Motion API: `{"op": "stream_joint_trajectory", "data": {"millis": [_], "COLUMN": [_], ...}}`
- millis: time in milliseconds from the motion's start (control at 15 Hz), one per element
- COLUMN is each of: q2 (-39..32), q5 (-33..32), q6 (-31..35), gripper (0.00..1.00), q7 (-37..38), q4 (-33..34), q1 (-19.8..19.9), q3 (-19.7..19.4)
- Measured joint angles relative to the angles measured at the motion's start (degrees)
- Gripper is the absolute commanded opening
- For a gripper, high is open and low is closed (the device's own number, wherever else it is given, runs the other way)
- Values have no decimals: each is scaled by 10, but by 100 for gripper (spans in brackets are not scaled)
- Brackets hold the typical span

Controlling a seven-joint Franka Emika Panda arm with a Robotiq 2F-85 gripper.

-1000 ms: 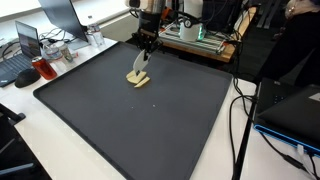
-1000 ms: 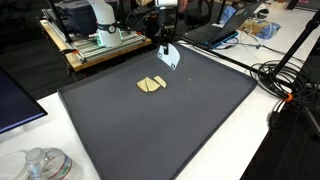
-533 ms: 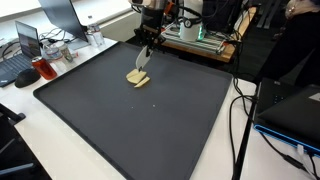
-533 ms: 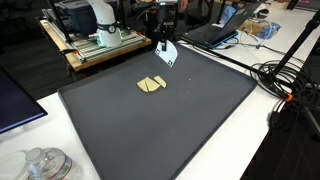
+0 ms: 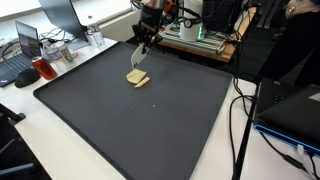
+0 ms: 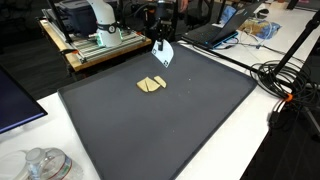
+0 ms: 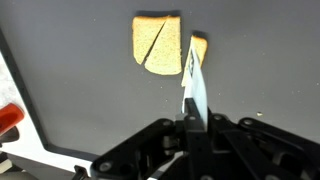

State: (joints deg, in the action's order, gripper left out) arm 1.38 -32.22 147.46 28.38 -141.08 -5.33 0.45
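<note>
Gripper (image 7: 190, 122): pinching a thin white blade (image 7: 196, 90) by its top end.
White blade: in the air above the tan slices (image 7: 157, 45), not touching them.
Risk: the pinch is narrow, so the blade could twist, slip out and scatter the slices.

Looks like a robotics lab or tech office: a laptop (image 5: 28, 42) and monitor (image 5: 62, 14) at upper left, a machine (image 6: 95, 25) on a wooden cart up top, cables (image 6: 283, 80) snaking down the right edge, and a black mat (image 5: 140, 125) across a white table (image 5: 55, 150).

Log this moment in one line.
gripper: shut on white blade | blade: above black mat | tan pieces: flat on mat, cut diagonally
</note>
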Motion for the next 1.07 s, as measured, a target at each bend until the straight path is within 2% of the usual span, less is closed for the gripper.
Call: {"op": "stream_joint_trajectory", "data": {"millis": [467, 1067], "q2": [-1, -13], "q5": [-35, -146], "q6": [-6, -65], "gripper": [1, 1], "q7": [59, 205], "q4": [0, 4], "q1": [-1, -3], "q3": [35, 59]}}
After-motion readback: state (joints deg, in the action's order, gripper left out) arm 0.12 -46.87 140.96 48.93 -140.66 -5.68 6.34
